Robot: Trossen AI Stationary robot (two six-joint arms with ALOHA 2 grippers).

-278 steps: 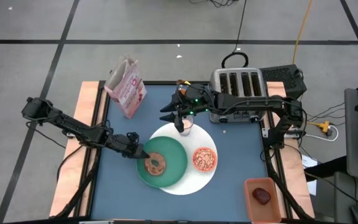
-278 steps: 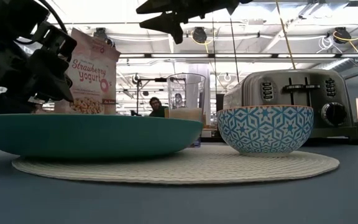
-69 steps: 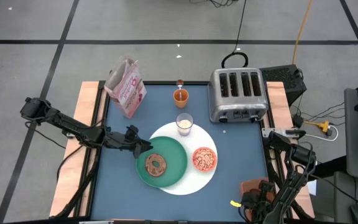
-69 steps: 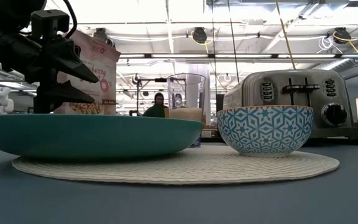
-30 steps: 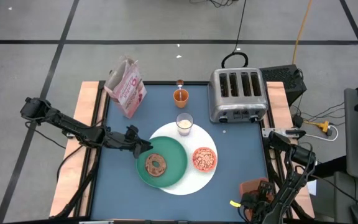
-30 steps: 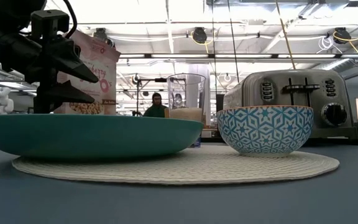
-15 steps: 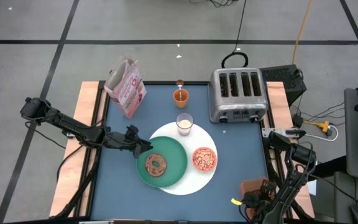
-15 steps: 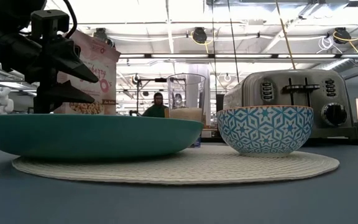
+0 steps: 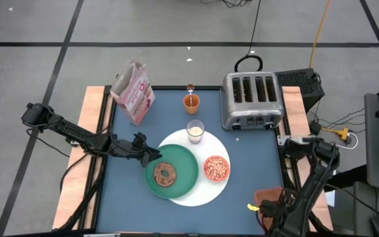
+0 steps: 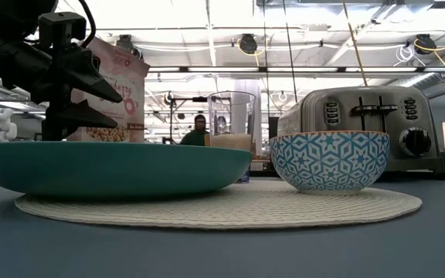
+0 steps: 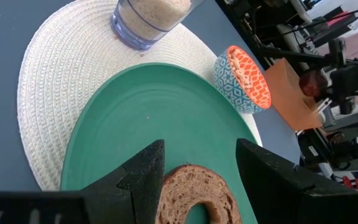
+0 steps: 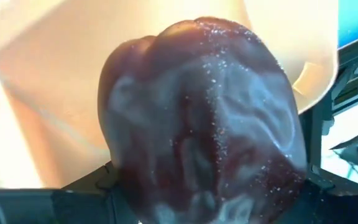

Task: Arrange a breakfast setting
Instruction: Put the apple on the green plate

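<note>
A white woven round mat [image 9: 199, 192] bears a green plate [image 9: 179, 183] with a brown bread ring [image 9: 165, 174], a small orange bowl [image 9: 216, 168] and a glass of milk [image 9: 195, 130]. An orange cup [image 9: 191, 101] and a pink cereal bag [image 9: 133, 92] stand farther back. I cannot make out the spoon. My left gripper [image 9: 149, 156] hangs open just above the green plate's left rim; its fingers frame the bread ring [image 11: 197, 196]. My right gripper [image 9: 268, 209] is at the near right corner over an orange tray [image 9: 270, 195], shut on a dark red fruit [image 12: 204, 112]. My right gripper has the dark red fruit between its two fingers, which show at the fruit's two sides [image 12: 114, 174]. The fruit fills the wrist view, with the tray's pale floor [image 12: 48, 68] behind it. Whether the fruit is clear of the tray I cannot tell.
A silver four-slot toaster [image 9: 252, 100] stands at the far right. Bare blue table top [image 9: 127, 197] lies at the near left and between the mat and the tray. A person shows far off in the room [image 10: 199, 127].
My right arm has moved its gripper down and a long way, from near the toaster to the near right corner over the orange tray. My left arm has raised its gripper a little and turned it; the things on the mat have kept still.
</note>
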